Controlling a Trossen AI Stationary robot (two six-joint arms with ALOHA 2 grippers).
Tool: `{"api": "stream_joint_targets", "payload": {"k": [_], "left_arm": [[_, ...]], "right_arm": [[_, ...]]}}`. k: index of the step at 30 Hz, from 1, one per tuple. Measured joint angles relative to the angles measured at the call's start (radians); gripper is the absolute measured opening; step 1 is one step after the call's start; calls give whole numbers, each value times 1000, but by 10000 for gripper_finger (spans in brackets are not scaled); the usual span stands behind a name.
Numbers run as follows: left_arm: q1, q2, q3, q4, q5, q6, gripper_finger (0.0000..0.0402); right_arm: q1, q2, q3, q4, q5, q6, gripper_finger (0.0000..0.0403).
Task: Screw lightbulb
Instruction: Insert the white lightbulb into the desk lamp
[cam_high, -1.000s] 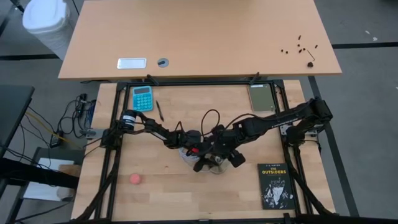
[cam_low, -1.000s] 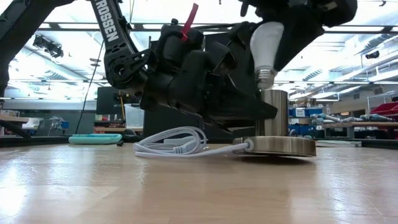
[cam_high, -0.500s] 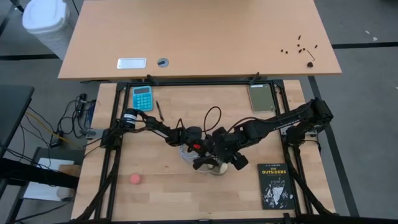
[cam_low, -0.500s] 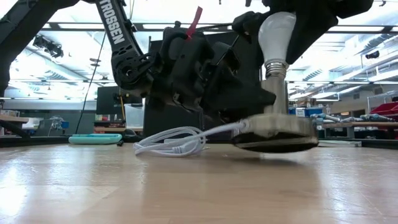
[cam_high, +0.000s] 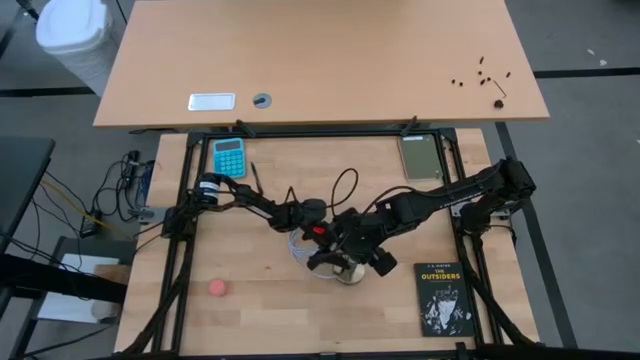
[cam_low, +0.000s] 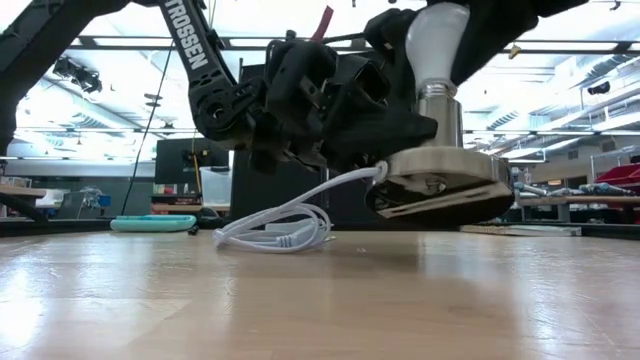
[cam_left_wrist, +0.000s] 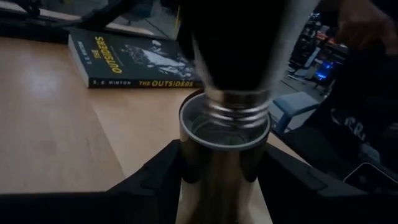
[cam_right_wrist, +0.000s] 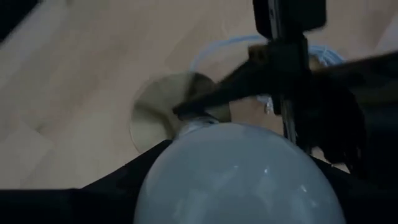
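You'll see the socket base (cam_low: 440, 185) has lifted clear off the table (cam_low: 320, 300), tilted, with the lightbulb (cam_low: 435, 40) higher in frame.

From above I can't see the lightbulb (cam_low: 436, 40) under the arms; its top is cut off in my low view, its screw base blurred beside the book (cam_left_wrist: 134, 65) in my left wrist view.

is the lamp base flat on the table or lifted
Lifted and tilted: in the low view the lamp base hangs clear of the table.

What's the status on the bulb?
Left gripper shut on socket, base lifted, tilted. Right gripper holds lightbulb at socket mouth. Cord trails.
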Motion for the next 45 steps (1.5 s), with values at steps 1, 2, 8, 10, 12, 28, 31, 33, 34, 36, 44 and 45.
{"api": "stream_joint_targets", "payload": {"k": [1,2,8,10,12,28,31,33,34,36,44,45], "left_arm": [[0,0,0,13,5,-4,184],[0,0,0,29,13,-11,184],[3,0,2,84,56,-41,184],[3,0,5,84,57,-41,184],[3,0,5,87,62,-40,184],[4,0,6,101,58,-96,184],[4,-1,7,93,58,-114,184],[4,-3,8,80,58,-126,184],[4,-4,9,67,57,-131,184],[4,-5,10,53,63,-149,184],[1,-2,9,28,167,-201,184],[0,-1,9,22,167,-201,184]], "right_arm": [[0,0,0,3,-8,0,268],[2,0,0,6,-12,0,264],[2,0,0,18,-22,-13,261],[2,-1,0,15,-22,-15,271],[2,-2,0,10,-24,-18,275],[-41,-2,0,12,-113,26,272],[-45,-2,0,12,-132,26,262],[-47,-1,-1,12,-144,26,258],[-47,0,-1,13,-146,26,258],[-47,1,-2,21,-147,26,261],[-21,50,-2,84,-189,25,269],[-20,53,-3,78,-189,25,266]]}}
